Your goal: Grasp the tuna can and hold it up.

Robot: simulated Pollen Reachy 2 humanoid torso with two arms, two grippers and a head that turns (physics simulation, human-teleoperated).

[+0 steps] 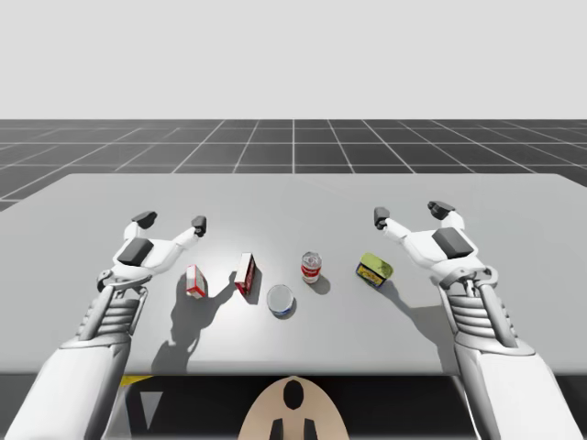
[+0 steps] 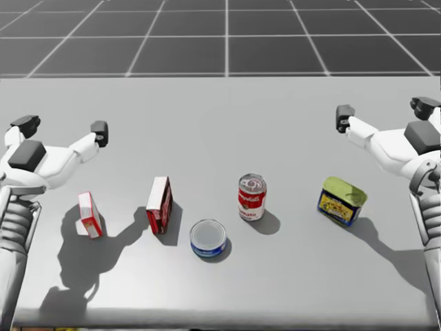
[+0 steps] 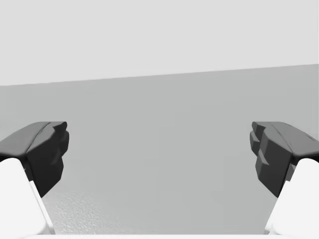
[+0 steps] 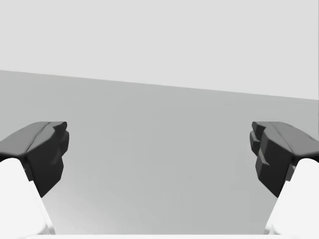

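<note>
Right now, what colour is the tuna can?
The tuna can is blue with a silvery lid, clearest in the head view.

The robot's left arm (image 1: 92, 353) comes in from the lower left and its right arm (image 1: 495, 357) from the lower right. Both are stretched forward and well apart. The left gripper (image 1: 171, 221) points ahead and slightly inward, its two dark-tipped fingers (image 3: 45, 149) spread wide. The right gripper (image 1: 410, 214) mirrors that pose, angled slightly inward with its jaws just as wide. Behind each gripper sits a ribbed wrist section.
</note>
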